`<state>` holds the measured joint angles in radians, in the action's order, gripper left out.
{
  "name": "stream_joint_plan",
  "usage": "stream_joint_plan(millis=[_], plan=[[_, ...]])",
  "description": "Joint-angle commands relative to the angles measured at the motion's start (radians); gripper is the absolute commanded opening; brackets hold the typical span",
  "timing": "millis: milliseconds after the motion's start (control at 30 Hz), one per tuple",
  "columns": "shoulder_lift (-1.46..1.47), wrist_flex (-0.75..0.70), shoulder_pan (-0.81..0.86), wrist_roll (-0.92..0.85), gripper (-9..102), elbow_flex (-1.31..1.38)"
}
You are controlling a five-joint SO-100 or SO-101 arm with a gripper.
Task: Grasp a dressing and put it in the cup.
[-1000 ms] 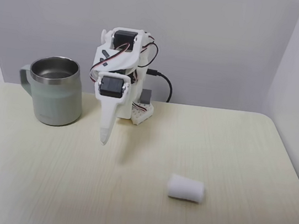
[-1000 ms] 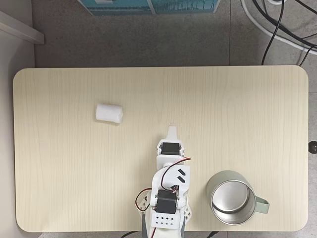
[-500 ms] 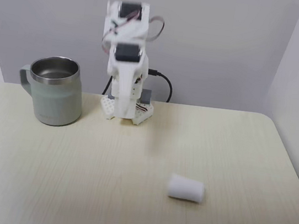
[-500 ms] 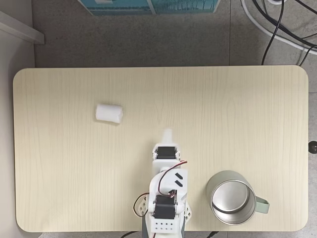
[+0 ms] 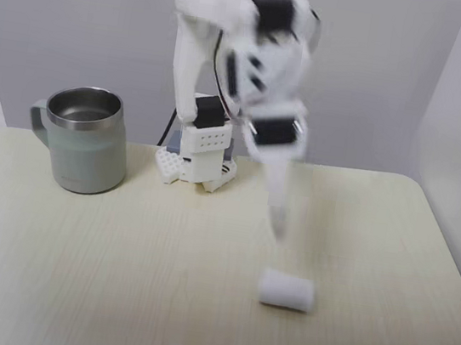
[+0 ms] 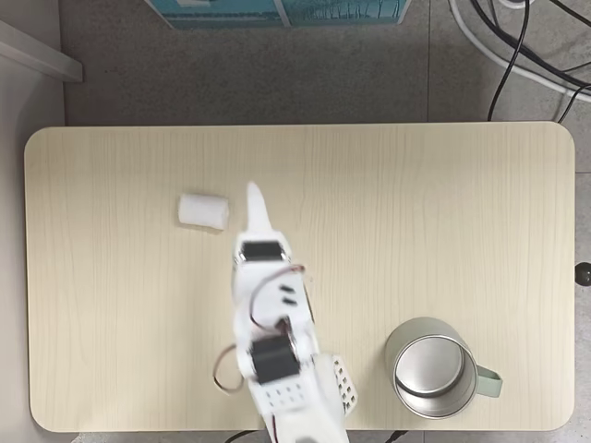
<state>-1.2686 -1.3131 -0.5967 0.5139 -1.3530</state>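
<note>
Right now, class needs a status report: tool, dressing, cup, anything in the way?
Tool blurred, near the dressing, carrying nothing. Dressing loose on table. Cup upright, empty. Nothing between them.

Dressing (image 5: 287, 290) (image 6: 203, 210): small white soft roll, lying on its side on the table (image 5: 68, 287) (image 6: 416, 203). In a fixed view, toward the near edge, right of the middle; seen from above, in the left half, nearer the far edge than the near one, long axis roughly along the table's length.

Cup (image 5: 85, 140) (image 6: 436, 369): pale grey-green mug, shiny steel rim and inside, upright. Handle pointing left in a fixed view. From above, near the near right corner, handle toward the right edge. Well apart from the roll.
</note>
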Motion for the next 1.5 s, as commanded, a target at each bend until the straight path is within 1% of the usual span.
stream_joint_plan(millis=[0, 200, 333, 567, 667, 800, 1000, 1133, 1267, 1400, 1467], plan=[[-0.158, 0.051, -0.061, 0.031, 31, -0.054], [-0.385, 0.094, -0.143, 0.029, 31, -0.052], [-0.489, 0.115, -0.141, 0.02, 31, -0.052], [-0.54, 0.192, -0.106, -0.015, 28, -0.029], [-0.538, 0.201, -0.104, -0.021, 24, -0.028], [-0.537, 0.227, -0.104, -0.071, 13, -0.015], [-0.512, 0.25, -0.123, -0.129, 1, 0.014], [-0.494, 0.258, -0.121, -0.129, 0, 0.028], [-0.393, 0.21, -0.109, -0.14, 0, 0.028], [-0.17, 0.104, -0.066, -0.176, 0, -0.012], [-0.084, 0.021, -0.028, -0.198, 0, -0.084]])
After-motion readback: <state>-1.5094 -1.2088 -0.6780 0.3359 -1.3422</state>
